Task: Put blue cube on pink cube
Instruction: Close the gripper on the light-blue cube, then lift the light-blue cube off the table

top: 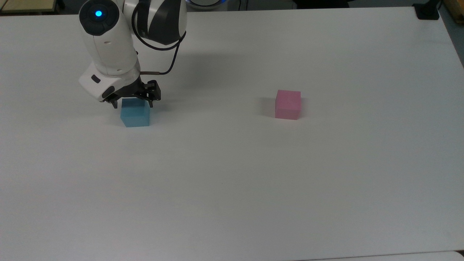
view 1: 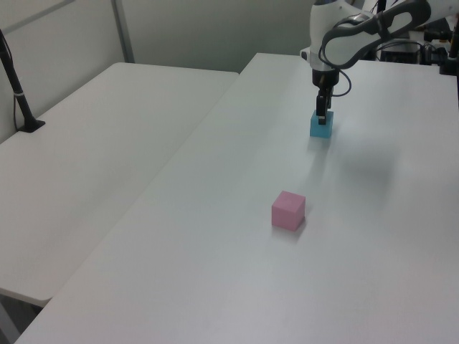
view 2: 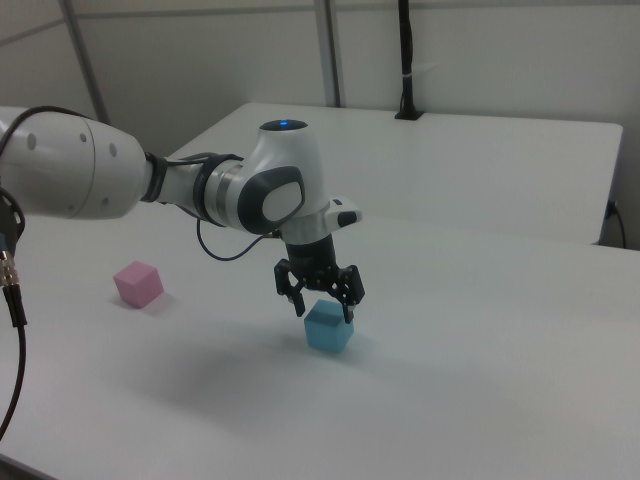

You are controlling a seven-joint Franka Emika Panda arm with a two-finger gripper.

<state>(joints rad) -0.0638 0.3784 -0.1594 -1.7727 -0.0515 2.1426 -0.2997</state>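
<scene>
Gripper: the gripper (top: 133, 105) points down over the blue cube; its two black fingers (view 2: 298, 302) are spread apart, one on either side of the cube's top, released and clamping nothing; whether the tips touch the cube's faces I cannot tell.

Blue cube: the blue cube (top: 135, 114) sits flat on the white table (top: 253, 174), at about 10 o'clock from the table's centre in the top view; in the right view it (view 2: 328, 327) lies just under the fingertips, its lower half clear of them; in the left view it (view 1: 320, 127) stands at 12 o'clock from the pink cube, partly behind the gripper (view 1: 322, 117).

Pink cube: the pink cube (top: 288, 104) rests on the table well apart from the blue one, at 3 o'clock from it in the top view; in the right view it (view 2: 138, 284) is at 9 o'clock from the blue cube; nothing lies on top of it (view 1: 288, 210).

Arm: the white arm (top: 108, 47) reaches in from 12 o'clock in the top view; a blue light (top: 98, 13) glows on its joint; a black cable (top: 170, 54) loops beside the wrist.
</scene>
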